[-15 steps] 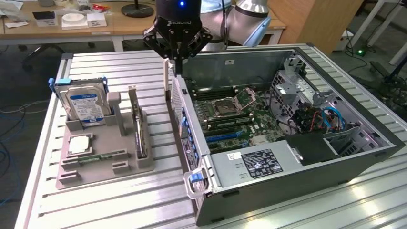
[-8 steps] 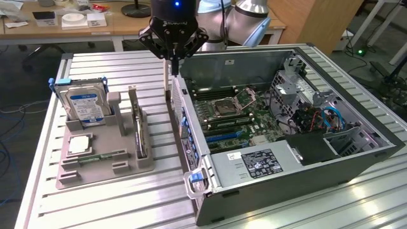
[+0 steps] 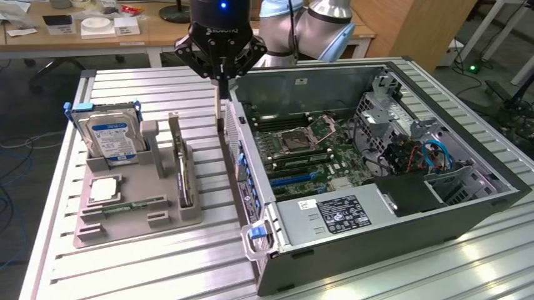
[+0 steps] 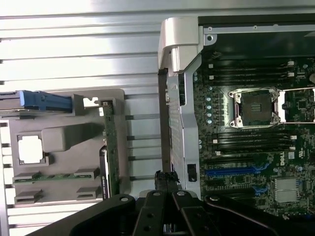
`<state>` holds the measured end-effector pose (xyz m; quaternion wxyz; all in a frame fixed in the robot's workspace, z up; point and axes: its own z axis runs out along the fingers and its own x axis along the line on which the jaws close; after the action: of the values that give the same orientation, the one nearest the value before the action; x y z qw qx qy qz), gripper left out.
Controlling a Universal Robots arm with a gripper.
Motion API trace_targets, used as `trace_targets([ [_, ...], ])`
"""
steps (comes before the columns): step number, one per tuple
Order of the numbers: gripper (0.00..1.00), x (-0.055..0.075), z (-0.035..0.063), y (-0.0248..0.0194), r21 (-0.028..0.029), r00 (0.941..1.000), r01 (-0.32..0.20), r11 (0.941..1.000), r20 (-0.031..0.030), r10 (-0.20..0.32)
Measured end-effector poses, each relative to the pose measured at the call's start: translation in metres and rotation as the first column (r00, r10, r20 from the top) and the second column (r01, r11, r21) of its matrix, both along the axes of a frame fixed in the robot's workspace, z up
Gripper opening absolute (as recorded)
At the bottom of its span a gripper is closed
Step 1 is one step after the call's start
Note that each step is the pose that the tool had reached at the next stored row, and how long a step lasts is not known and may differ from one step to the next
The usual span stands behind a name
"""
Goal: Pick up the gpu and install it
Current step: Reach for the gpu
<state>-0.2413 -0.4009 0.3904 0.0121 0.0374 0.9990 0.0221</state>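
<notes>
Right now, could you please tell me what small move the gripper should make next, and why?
Probably shift the gripper toward the exterior view's left, until it is over the gpu. Its jaws are shut on nothing, and it hangs above the gap between the grey holder and the computer case, while the gpu stands on edge in the holder, untouched.

Open tower computer case (image 3: 467,206), right half of the exterior view; motherboard (image 3: 334,150) with bare CPU socket (image 3: 299,139) inside, blue cables (image 3: 438,156) at its right. Grey parts holder (image 3: 142,215), left of centre: hard drive (image 3: 112,139) upright in blue caddy, CPU chip (image 3: 104,187), memory stick (image 3: 129,205) standing on its long edge. Slatted metal table (image 3: 150,269) beneath. Cluttered wooden desk (image 3: 84,40), upper left.
</notes>
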Motion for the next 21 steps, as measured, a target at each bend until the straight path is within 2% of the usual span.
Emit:
trace_targets([
  [21, 0.11, -0.028, -0.0005, -0.0013, 0.0001, 1.0000, 0.000, 1.0000, -0.0001, 0.000],
])
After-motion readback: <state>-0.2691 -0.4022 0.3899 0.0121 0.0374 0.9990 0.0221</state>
